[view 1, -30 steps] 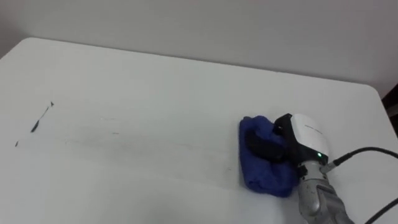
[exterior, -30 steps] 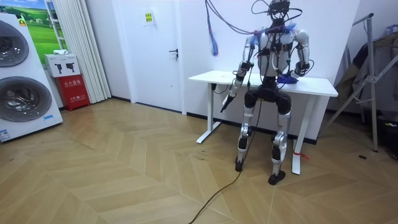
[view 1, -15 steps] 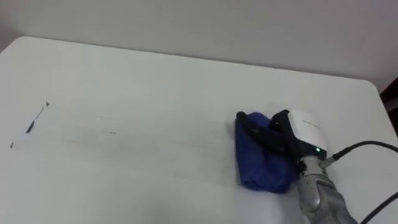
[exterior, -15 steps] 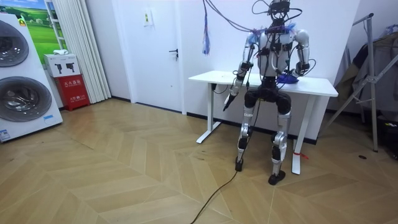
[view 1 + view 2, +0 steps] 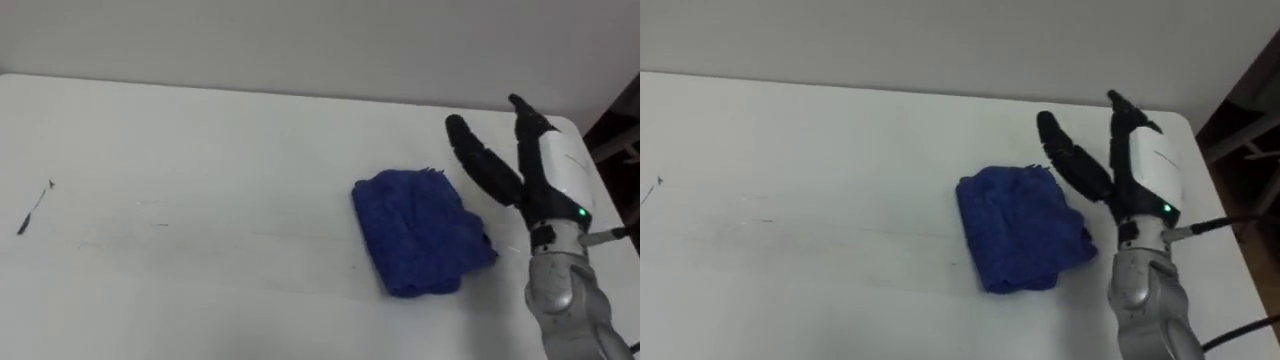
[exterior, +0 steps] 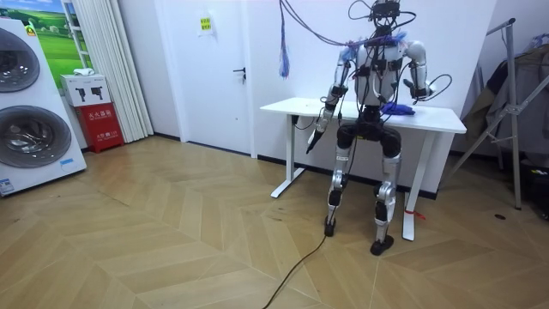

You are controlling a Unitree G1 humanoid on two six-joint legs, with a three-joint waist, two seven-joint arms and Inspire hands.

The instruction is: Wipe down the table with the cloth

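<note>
Holding the right hand (image 5: 548,178) spread wide and empty above the bench's (image 5: 200,130) right edge, blue cloth (image 5: 415,232) lying loose just beside it, probably risking leaving the dark streak (image 5: 33,208) by the left edge unwiped.

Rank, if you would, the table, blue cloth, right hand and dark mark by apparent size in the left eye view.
1. table: largest.
2. blue cloth and right hand: about alike; the hand may be nearer the camera.
3. dark mark: smallest.
</note>
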